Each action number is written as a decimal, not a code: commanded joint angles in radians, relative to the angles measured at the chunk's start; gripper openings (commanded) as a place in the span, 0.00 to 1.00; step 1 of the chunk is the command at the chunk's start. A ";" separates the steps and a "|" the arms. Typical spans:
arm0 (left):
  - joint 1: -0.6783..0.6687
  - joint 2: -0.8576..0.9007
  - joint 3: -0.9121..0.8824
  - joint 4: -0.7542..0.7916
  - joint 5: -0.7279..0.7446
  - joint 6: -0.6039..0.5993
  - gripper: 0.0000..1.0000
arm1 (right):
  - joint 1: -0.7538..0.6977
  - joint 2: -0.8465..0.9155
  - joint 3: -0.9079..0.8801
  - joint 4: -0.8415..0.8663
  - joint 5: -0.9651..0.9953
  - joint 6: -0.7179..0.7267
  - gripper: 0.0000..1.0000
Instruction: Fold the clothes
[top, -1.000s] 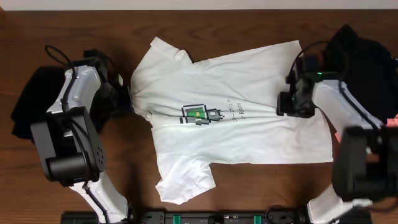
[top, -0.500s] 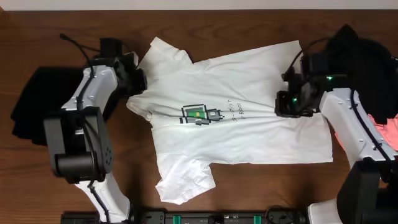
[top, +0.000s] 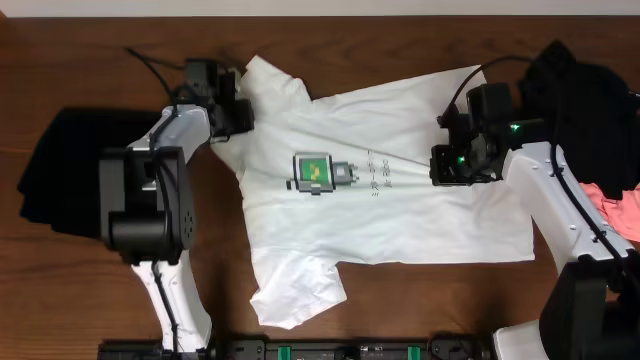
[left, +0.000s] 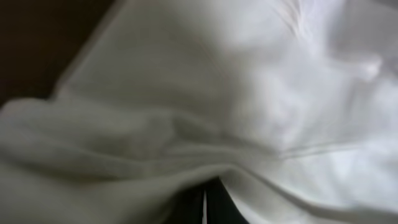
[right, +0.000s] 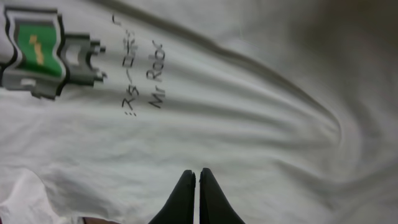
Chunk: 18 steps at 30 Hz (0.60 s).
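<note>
A white T-shirt (top: 400, 215) lies spread across the wooden table, its green-and-grey robot print (top: 322, 172) facing up. My left gripper (top: 232, 112) sits at the shirt's upper left edge, near the shoulder. In the left wrist view the white fabric (left: 217, 81) bunches over my dark jaws (left: 204, 190), which are shut on it. My right gripper (top: 440, 165) hovers above the shirt's right half. In the right wrist view its black fingers (right: 197, 173) are pressed together above the shirt (right: 261, 143), below the print (right: 37, 53) and the text.
A black garment (top: 55, 170) lies at the table's left edge behind my left arm. Another black garment (top: 585, 85) is heaped at the far right, with a pink one (top: 622, 205) below it. The shirt's lower sleeve (top: 295, 285) is crumpled near the front edge.
Both grippers have shut, the left one on the shirt. My left gripper moved up and to the right along the shirt's edge. The print shifted upward and now lies flatter.
</note>
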<state>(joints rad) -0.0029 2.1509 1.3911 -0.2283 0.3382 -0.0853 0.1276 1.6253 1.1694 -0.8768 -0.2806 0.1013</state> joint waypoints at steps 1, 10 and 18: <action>-0.002 0.138 -0.031 0.098 -0.081 -0.006 0.06 | 0.011 -0.004 0.000 -0.003 -0.005 0.026 0.04; 0.000 0.142 0.164 0.030 -0.081 0.032 0.05 | 0.014 -0.003 0.000 -0.009 0.031 0.034 0.04; 0.003 0.043 0.354 -0.415 -0.122 0.036 0.59 | 0.014 -0.003 -0.006 -0.010 0.061 0.044 0.05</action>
<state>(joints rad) -0.0067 2.2532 1.6909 -0.5529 0.2657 -0.0566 0.1295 1.6253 1.1690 -0.8879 -0.2386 0.1291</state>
